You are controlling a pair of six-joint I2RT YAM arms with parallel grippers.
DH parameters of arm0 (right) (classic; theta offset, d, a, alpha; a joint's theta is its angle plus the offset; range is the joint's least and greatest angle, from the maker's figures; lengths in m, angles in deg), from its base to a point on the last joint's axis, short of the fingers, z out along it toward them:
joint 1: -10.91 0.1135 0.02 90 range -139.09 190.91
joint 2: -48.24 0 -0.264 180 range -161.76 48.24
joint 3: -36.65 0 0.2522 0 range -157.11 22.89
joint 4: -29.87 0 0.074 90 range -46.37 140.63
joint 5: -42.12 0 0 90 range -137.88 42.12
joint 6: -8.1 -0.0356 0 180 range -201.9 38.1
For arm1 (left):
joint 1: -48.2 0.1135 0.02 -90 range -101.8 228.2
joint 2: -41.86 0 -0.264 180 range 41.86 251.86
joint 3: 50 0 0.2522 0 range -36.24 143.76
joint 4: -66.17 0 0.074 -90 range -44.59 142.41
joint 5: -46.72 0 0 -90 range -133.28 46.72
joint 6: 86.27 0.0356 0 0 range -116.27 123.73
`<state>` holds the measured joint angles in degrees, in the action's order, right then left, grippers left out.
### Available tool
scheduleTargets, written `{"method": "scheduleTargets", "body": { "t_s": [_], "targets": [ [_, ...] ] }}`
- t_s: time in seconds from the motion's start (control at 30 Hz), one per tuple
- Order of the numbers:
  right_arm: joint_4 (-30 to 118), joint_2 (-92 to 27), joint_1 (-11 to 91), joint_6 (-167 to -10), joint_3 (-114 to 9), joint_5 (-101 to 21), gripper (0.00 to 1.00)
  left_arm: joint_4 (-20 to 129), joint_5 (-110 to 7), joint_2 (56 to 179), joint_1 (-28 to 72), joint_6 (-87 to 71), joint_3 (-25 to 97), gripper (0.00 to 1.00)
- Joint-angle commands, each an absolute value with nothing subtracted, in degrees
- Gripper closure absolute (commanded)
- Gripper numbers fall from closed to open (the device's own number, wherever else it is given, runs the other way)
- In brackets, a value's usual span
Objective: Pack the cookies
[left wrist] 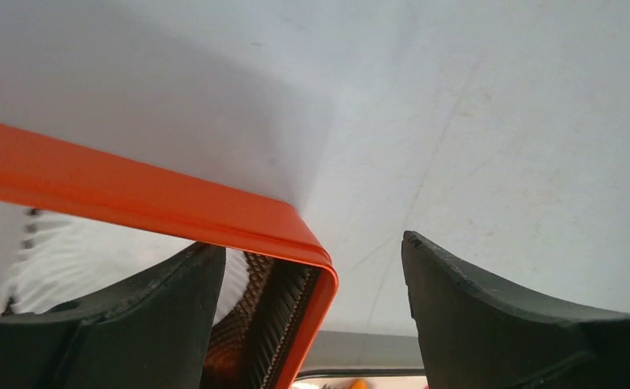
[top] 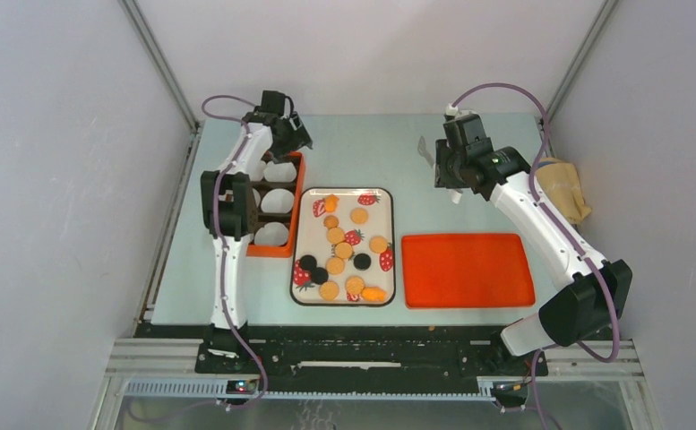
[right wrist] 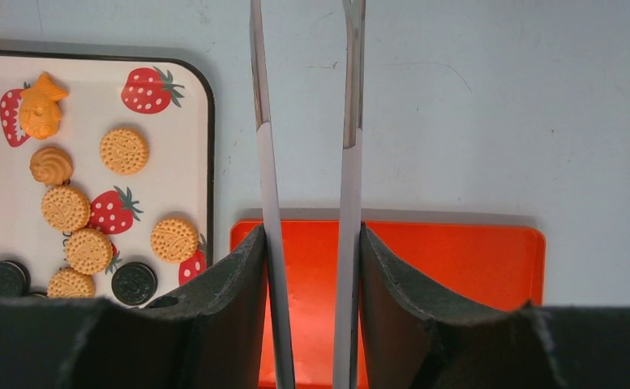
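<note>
The cookies lie loose on a white strawberry-print tray [top: 389, 202] in the middle: several golden round ones [top: 336, 236] and a few black ones [top: 362, 261]. The right wrist view shows golden cookies [right wrist: 124, 151] and black cookies [right wrist: 134, 283] on the tray's right part. My right gripper [top: 451, 168] [right wrist: 311, 235] hovers beyond the tray's far right corner, shut on a pair of silver tongs [right wrist: 261, 121] whose blades stand apart and empty. My left gripper [top: 288, 134] [left wrist: 307, 243] is open and empty, its fingers astride the far corner of an orange box [left wrist: 133, 198].
The orange box [top: 297, 193] left of the tray holds white paper cups [top: 278, 201] in dark compartments. A flat orange tray [top: 468, 269] [right wrist: 457, 259] lies right of the cookie tray. A beige bundle [top: 563, 184] sits at the table's right edge. Walls enclose the table.
</note>
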<state>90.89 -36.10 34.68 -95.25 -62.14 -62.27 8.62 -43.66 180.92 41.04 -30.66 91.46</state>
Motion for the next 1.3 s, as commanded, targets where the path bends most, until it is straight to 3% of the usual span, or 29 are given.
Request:
{"method": "scheduleTargets", "body": {
  "t_s": [0.0,0.1,0.43,0.77,1.0,1.27],
  "targets": [
    [87.8,-34.3,35.7,-94.6,-62.9,-63.6,0.65,15.5,-60.0,185.4,41.0,-29.4,98.8,0.16],
    [86.9,-33.4,37.7,-94.1,-61.6,-64.2,0.65,18.6,-65.4,185.0,40.3,-28.3,98.3,0.16],
    [87.8,-28.5,52.6,-93.6,-56.2,-66.6,0.65,27.6,-46.9,154.6,37.7,-27.3,69.6,0.15],
    [88.5,-28.0,65.8,-98.0,-47.4,-70.4,0.64,29.0,-38.0,128.2,31.1,-30.4,45.1,0.14],
    [85.7,-29.1,67.5,-100.7,-42.0,-69.5,0.64,28.9,-36.4,121.4,25.4,-30.9,34.3,0.14],
    [82.1,-33.2,68.0,-100.5,-41.5,-68.7,0.63,28.7,-34.0,118.1,25.0,-29.7,30.0,0.13]
  ]
}}
